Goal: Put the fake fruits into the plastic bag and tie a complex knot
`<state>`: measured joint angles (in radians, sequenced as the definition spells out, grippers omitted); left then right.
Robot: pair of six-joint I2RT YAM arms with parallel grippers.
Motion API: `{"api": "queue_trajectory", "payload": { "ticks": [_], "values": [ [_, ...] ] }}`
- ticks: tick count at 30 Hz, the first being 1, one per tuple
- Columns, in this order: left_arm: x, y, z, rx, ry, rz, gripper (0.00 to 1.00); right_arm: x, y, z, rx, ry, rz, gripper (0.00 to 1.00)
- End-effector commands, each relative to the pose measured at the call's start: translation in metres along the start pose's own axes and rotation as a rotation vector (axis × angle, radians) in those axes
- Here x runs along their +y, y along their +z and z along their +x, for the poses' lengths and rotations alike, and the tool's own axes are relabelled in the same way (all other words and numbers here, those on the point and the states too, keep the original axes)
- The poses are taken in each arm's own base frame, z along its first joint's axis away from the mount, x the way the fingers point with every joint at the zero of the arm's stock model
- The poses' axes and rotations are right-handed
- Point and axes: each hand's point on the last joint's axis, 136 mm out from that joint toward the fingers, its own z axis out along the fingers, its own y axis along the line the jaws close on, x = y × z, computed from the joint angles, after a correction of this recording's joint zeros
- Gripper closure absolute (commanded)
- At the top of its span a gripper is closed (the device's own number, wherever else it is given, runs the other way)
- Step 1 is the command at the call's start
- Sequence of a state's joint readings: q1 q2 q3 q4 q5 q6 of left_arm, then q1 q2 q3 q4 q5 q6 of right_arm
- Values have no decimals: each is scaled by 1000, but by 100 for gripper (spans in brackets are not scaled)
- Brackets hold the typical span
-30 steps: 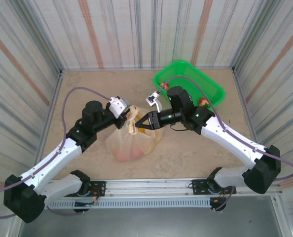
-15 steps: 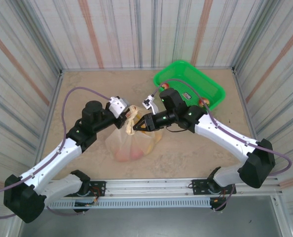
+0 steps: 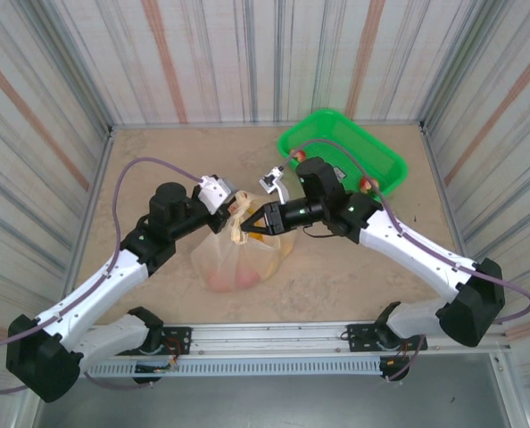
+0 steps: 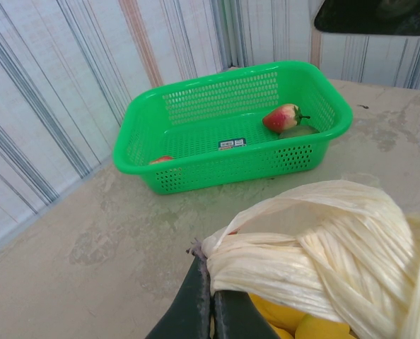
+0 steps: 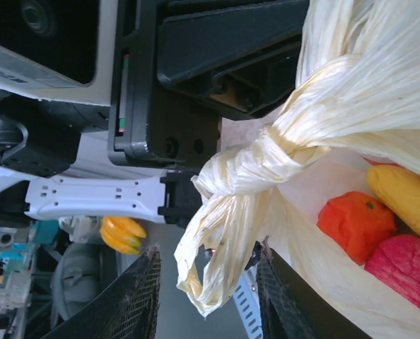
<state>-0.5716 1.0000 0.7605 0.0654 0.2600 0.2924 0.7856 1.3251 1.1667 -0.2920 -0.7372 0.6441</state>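
Note:
The cream plastic bag [image 3: 240, 257] sits on the table between both arms, with fake fruits inside: an orange one [image 5: 355, 222], a red one [image 5: 404, 272] and a yellow one [image 5: 408, 191]. Its handles are twisted into a knot [image 5: 266, 155] at the top [image 3: 238, 217]. My left gripper [image 4: 211, 282] is shut on a bunched handle strand [image 4: 316, 233] right at the knot [image 3: 230, 207]. My right gripper [image 5: 208, 296] stands open on the other side [image 3: 249, 230], with a loose handle loop [image 5: 220, 247] hanging between its fingers, not clamped.
The green basket [image 4: 196, 166] stands at the back right [image 3: 372, 134], holding a red-green apple [image 4: 282, 116], a greenish fruit [image 4: 300, 131] and a red one [image 4: 160, 159]. Striped walls close in the table. Yellow bananas [image 5: 121, 234] show behind the left arm.
The right arm's wrist swung a little left, then back, while its fingers stayed at the bag's knot. The left arm and the bag have not moved.

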Motion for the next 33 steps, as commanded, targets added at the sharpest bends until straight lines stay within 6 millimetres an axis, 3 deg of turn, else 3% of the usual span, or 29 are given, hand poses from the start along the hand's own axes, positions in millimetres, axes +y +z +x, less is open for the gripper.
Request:
{"api": "queue_trajectory", "payload": {
  "ticks": [1,6,15,21,24,27,33],
  "values": [
    [1,-3,-11,-38,35,-15,100,-8,9,7,42,20,18,58],
    [1,-3,-12,-40,36,-11,100,-14,14,9,49,23,32,60],
    [1,-3,-12,-41,35,-11,100,-28,23,11,61,13,102,79],
    [-3,-1,-12,-36,34,0,100,-25,28,7,56,-19,143,63],
    [-2,0,-10,-26,34,-5,100,-19,30,4,54,-36,137,62],
    [-1,-1,-11,-26,37,-15,100,-17,32,4,51,-48,145,72],
    [15,-7,-12,-22,47,-109,100,-34,21,14,98,-50,266,86]
  ]
}}
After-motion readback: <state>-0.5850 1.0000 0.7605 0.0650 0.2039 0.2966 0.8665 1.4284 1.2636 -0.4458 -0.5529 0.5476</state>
